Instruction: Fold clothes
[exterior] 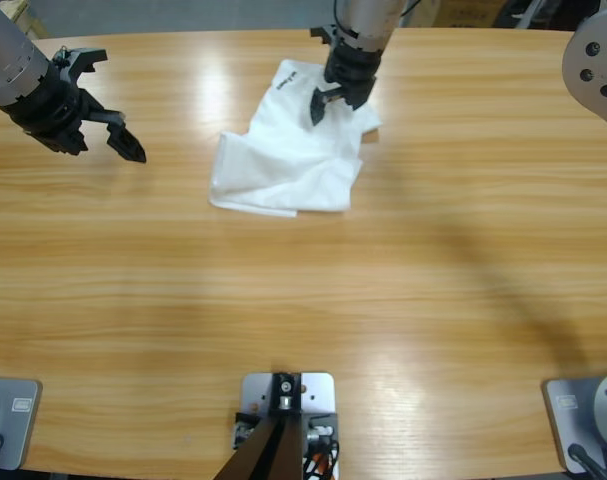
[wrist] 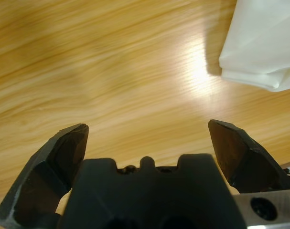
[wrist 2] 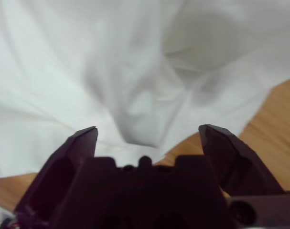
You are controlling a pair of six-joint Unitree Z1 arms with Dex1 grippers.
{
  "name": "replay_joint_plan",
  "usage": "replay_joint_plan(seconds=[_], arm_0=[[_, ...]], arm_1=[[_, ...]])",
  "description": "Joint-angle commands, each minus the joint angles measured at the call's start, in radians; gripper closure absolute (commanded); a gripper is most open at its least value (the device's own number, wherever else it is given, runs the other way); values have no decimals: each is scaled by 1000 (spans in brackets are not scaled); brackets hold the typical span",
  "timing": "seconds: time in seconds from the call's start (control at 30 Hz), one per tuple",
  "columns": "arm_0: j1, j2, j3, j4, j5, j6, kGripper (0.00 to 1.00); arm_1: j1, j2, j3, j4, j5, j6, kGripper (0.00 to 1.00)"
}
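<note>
From above, a white T-shirt (exterior: 293, 150) lies crumpled on the far middle of the wooden surface (exterior: 303, 300). The right gripper (exterior: 333, 100) comes down from the far edge over the shirt's far right part, its jaws spread. The left gripper (exterior: 111, 128) hangs at the far left, well apart from the shirt, jaws spread.

Along the left wrist, the jaws stand wide over bare wood, a shirt edge (wrist: 266, 43) at the upper right.

Along the right wrist, the spread jaws hold nothing, with rumpled white fabric (wrist 2: 135, 81) just beyond them.
</note>
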Motion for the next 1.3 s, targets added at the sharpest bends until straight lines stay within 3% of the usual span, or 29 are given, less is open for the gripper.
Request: replay_joint_plan(seconds=[0.03,0.27,0.43,0.53,0.67,0.77,0.87,1.3], arm_0=[[8,21,30,-17,-26,15,4],[2,8,37,-17,-28,17,4],[0,-5,52,-19,-28,17,4],[-1,-7,59,-22,-28,17,4],[-3,-7,62,-23,-28,17,4],[-3,-7,64,-23,-28,17,4],[-3,-6,64,-23,-28,17,4],[-2,12,67,-30,-28,17,4]], arm_1=[[36,-231,-111,107,-97,-98,138],[45,-433,217,59,-84,-131,133],[52,-621,643,-221,-61,-104,131],[57,-728,901,-479,-63,-71,122],[108,-869,1214,-931,-264,-32,115],[109,-824,1242,-1054,-293,-3,110],[109,-747,1205,-1067,-243,17,40],[123,-574,1231,-1160,-132,51,36]])
